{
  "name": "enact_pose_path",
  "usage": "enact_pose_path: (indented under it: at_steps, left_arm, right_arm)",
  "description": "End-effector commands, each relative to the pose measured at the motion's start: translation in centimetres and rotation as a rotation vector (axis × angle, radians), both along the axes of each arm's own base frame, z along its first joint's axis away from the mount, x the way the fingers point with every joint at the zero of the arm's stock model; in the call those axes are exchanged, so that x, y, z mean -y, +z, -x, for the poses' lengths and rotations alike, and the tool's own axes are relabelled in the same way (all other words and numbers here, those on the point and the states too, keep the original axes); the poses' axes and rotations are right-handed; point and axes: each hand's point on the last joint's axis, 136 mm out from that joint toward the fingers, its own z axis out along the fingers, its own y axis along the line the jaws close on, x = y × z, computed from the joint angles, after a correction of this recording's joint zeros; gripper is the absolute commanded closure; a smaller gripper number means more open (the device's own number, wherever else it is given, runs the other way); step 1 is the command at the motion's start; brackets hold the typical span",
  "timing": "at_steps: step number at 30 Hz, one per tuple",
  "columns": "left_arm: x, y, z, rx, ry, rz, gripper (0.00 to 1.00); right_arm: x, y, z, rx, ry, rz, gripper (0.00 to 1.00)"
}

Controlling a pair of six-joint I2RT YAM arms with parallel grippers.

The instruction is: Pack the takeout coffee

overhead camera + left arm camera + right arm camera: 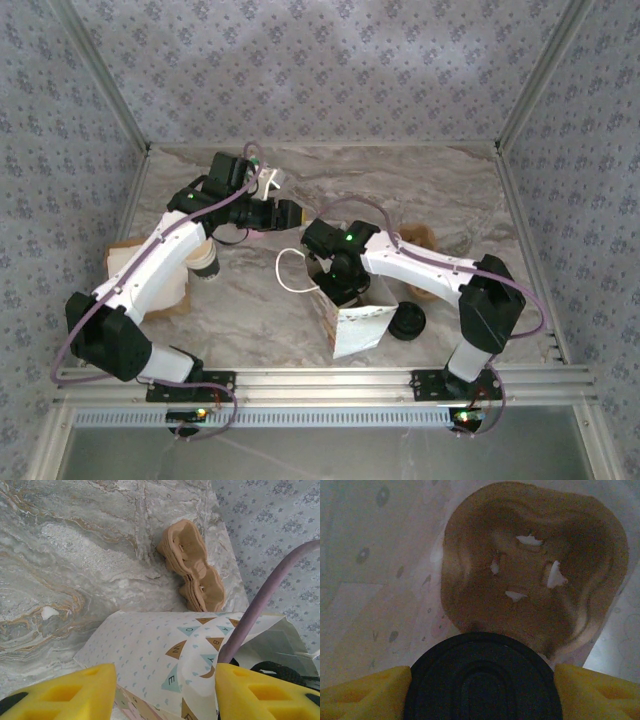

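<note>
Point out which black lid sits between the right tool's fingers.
The one on the takeout coffee, inside the white bag over the brown carrier. The other lids lie on the table beside the bag.

bag (pixel 360 330): on table (pixel 450 190), near-edge centre.
takeout coffee (pixel 482 680): inside bag, over carrier tray (pixel 535 570).
lid stack (pixel 407 322): 3 o'clock of bag, just beside.
carrier stack (pixel 422 238): 1 o'clock of bag.
paper cups (pixel 205 262): 10 o'clock of bag.
</note>
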Motion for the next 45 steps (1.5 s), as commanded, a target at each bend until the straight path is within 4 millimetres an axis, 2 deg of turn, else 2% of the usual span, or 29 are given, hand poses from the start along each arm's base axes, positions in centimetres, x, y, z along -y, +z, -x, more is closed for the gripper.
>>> enact_pose_path:
  at_steps: [1, 7, 23, 45]
  left_arm:
    - [-0.4, 0.8, -0.7, 0.036, 0.016, -0.005, 0.46]
    - [-0.5, 1.5, -1.1, 0.052, 0.028, 0.009, 0.46]
    - [-0.4, 1.5, -1.0, 0.049, 0.027, 0.010, 0.46]
    - [-1.2, 2.1, -2.3, 0.075, 0.075, 0.009, 0.46]
  right_arm:
    - [1.1, 0.8, 1.1, -0.021, -0.004, 0.037, 0.25]
    - [1.2, 0.9, 0.8, -0.006, -0.012, 0.033, 0.25]
    - [1.1, 1.6, 0.7, 0.016, -0.009, 0.026, 0.22]
    - [0.6, 2.2, 0.4, 0.015, -0.008, 0.018, 0.22]
